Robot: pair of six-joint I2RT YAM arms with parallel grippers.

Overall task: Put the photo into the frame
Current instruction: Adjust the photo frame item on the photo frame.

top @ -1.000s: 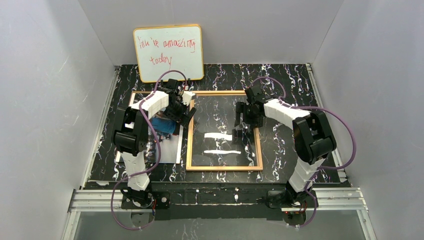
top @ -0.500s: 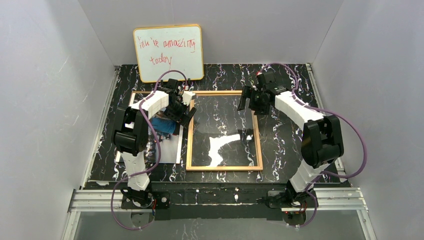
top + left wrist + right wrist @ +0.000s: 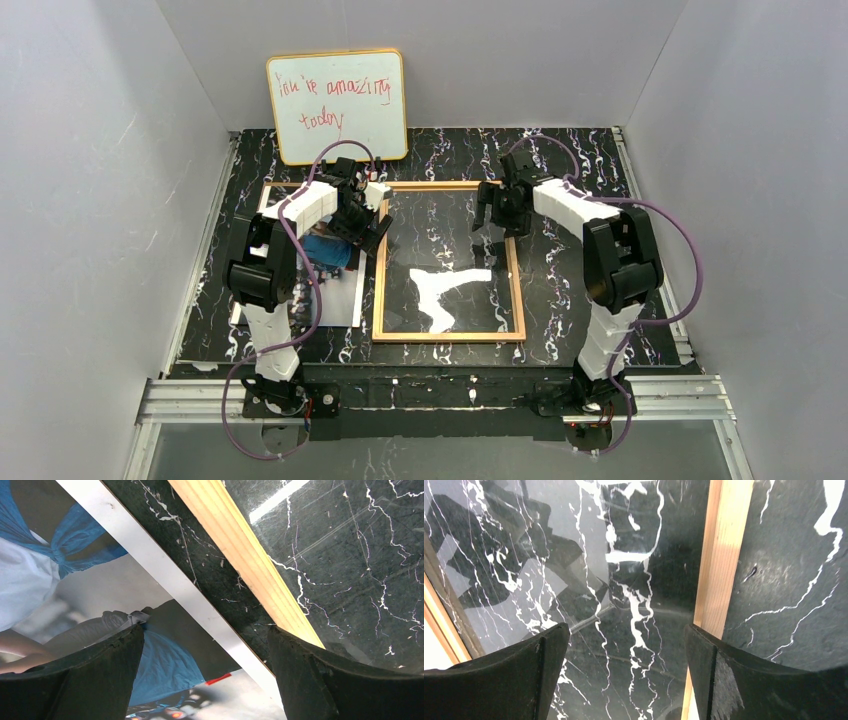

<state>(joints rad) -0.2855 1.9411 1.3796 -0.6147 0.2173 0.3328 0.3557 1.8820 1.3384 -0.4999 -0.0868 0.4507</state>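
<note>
The frame [image 3: 448, 337], thin golden wood around a clear pane, lies flat in the middle of the black marbled table. The photo [image 3: 342, 296], with blue and white clothes and a white edge, lies flat just left of it, partly hidden under my left arm. My left gripper [image 3: 368, 228] is open low over the photo's right edge. In the left wrist view the left gripper [image 3: 205, 630] spans the photo [image 3: 100, 580] and the frame's left rail [image 3: 240, 555]. My right gripper [image 3: 492, 220] is open and empty over the frame's far right part. In its wrist view the right gripper [image 3: 626, 630] sits above the pane [image 3: 574, 555] and the rail [image 3: 721, 555].
A yellow-rimmed whiteboard [image 3: 337, 105] with red handwriting leans on the back wall behind the left arm. Grey walls close in the table on the left, right and back. Bright reflections show on the pane's near half.
My right gripper has moved from the middle of the frame's right rail toward its far right corner, then back a little. The reflection on the pane shifted. The left arm has stayed still.
</note>
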